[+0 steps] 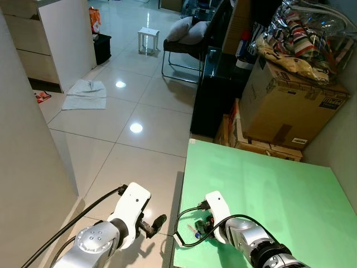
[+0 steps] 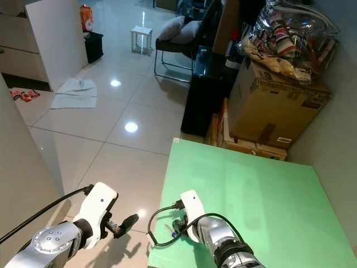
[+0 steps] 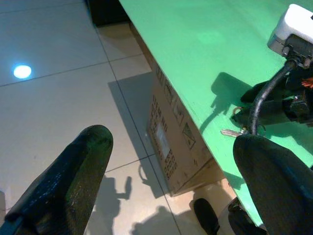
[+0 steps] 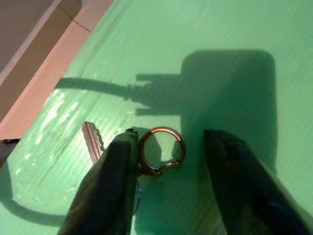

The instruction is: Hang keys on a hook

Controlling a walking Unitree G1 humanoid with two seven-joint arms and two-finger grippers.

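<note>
While the keys point(image 4: 146, 149) lie flat near the green tabletop's point(image 1: 279, 190) left edge, the right gripper point(image 4: 166, 181) straddles their copper ring, fingers spread. Beside the table, the left gripper point(image 3: 166, 181) hangs spread over glossy floor tiles point(image 1: 128, 139); cardboard boxes point(image 1: 284, 106) stand beyond.

Cardboard box point(image 1: 281, 106) (bags point(image 1: 301, 33) on top), chair point(image 1: 184, 44), white stool point(image 1: 148, 39).

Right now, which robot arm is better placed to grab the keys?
The right. Its gripper sits open around the small metal keys with a copper ring on the green tabletop. The left gripper hangs over floor.
</note>
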